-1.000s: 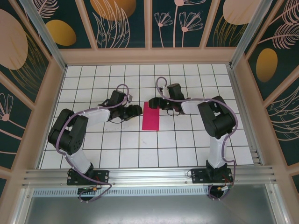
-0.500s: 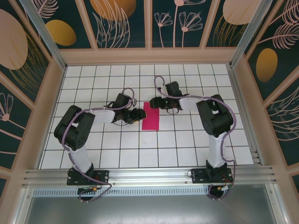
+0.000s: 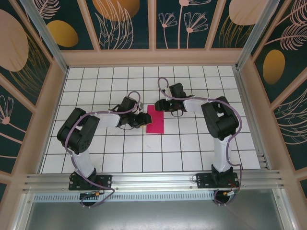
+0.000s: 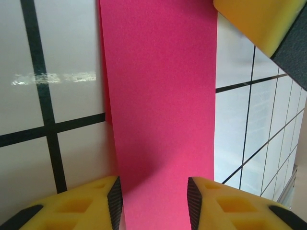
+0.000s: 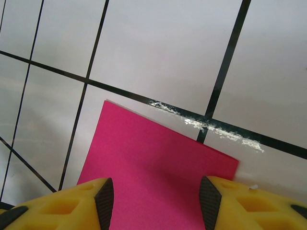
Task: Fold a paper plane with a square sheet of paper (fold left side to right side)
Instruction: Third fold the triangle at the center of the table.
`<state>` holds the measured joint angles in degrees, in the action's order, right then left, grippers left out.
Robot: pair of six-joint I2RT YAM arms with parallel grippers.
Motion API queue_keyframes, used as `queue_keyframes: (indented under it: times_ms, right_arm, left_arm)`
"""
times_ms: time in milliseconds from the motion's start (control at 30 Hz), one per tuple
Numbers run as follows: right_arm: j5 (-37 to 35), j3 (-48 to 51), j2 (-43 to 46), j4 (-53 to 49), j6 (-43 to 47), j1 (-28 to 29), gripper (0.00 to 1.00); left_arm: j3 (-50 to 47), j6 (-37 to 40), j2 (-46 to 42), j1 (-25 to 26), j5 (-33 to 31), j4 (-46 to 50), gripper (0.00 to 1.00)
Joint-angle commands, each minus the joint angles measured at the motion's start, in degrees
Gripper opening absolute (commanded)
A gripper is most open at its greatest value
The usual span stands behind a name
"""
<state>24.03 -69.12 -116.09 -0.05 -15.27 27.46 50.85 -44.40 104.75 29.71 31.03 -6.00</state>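
Showing the folded sheet of paper (image 4: 158,96) flat on the tiled table (image 3: 192,143): it runs between and ahead of the left gripper (image 4: 153,194) fingers, which stand apart. The right gripper (image 5: 152,191), also parted, straddles one end.

My gripper (image 4: 154,207) sits at the bottom edge, jaws apart. Its yellow fingers (image 4: 79,208) with black inner pads flank a pink paper (image 4: 158,105) strip, one at each long edge; touching or not, can't tell. The paper lies flat on the white tiled table (image 4: 62,57) with black grid lines and runs out the top, with a darker lower layer peeking out along its left edge. Top right corner: a yellow-and-black finger (image 4: 259,21) of the other gripper, just right of the paper.
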Motion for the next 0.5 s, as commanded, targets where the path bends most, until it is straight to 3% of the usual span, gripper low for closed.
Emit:
queue_keyframes:
  times_ms: [0,300,467]
  right_arm:
    - [-2.3,0.1,-3.6,-3.3,1.5,0.5,0.54]
    - [-1.6,2.6,0.1,1.3,2.0,0.3,0.58]
    - [-6.2,11.0,10.9,11.2,4.3,0.3,0.72]
  left_arm:
    - [0.1,-0.1,-0.5,0.2,-0.4,-0.1,0.39]
    - [-0.4,-0.5,-1.4,0.2,-0.9,0.1,0.12]
    - [-0.6,-1.6,-2.3,0.3,-0.5,-0.5,0.03]
